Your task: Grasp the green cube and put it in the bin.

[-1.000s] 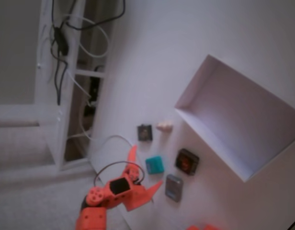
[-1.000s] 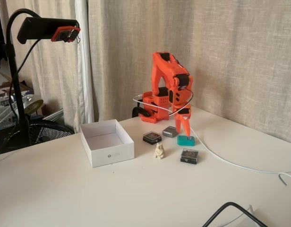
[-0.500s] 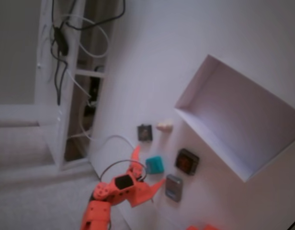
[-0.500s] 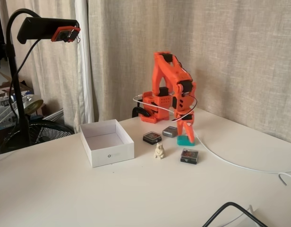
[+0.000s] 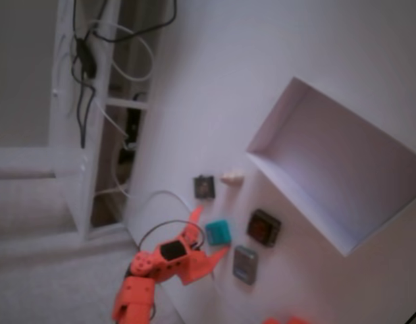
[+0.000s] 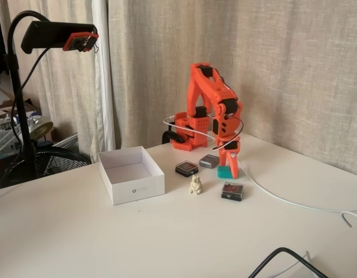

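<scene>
Since the frame one second earlier, the hand [image 6: 232, 172] has come lower and swung about the green cube [image 6: 225, 172]; in a fixed view from above, the arm body has shifted slightly up the picture.

From above, the hand [image 5: 213, 231] stands wide, one finger [image 5: 192, 217] on the cube's upper left, the other at its lower side, with the green cube [image 5: 218, 231] between the tips. Contact cannot be confirmed. The side-on fixed view shows the fingers edge-on, so their spread cannot be read there; the hand partly covers the cube.

The side-on view alone shows the arm's pose: shoulder link raised, elbow folded forward, wrist pointing straight down at the counter [image 6: 167, 231]. It also shows a camera stand [image 6: 19, 92] and a curtain [image 6: 271, 69], absent from above.

Near to far in the side-on view: a black cable [image 6: 283, 258], a dark square block [image 6: 232, 191], a small cream figurine [image 6: 195, 185], the bin [image 6: 131, 174], the cube on the counter, another dark block [image 6: 186, 168], a grey block [image 6: 208, 161].

The bin's front wall bears a small dark mark, not legible. The bin [image 5: 316, 172] is open-topped, well apart from the cube.
</scene>
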Controlling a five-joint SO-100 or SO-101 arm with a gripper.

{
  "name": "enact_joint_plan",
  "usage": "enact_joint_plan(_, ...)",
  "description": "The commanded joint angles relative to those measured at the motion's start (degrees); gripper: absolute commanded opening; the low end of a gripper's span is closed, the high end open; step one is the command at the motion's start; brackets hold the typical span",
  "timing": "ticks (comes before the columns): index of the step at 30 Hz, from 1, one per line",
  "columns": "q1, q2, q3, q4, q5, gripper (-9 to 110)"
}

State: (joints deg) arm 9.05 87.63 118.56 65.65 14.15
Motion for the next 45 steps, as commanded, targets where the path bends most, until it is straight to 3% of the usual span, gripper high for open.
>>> enact_joint_plan(1, 0.9, -1.0, -0.3, -0.9, -0.2, 43)
enact_joint_plan(6, 1.1, -1.0, -0.3, -0.8, -0.2, 38)
enact_joint_plan(9, 1.1, -1.0, -0.4, -1.8, -0.2, 18)
enact_joint_plan(13, 0.9, -1.1, -0.7, -1.7, -0.2, 13)
enact_joint_plan(31, 0.4, -3.0, -2.6, -3.9, -0.7, 13)
enact_joint_plan(45, -1.3, -1.6, -5.5, 4.4, -0.8, 13)
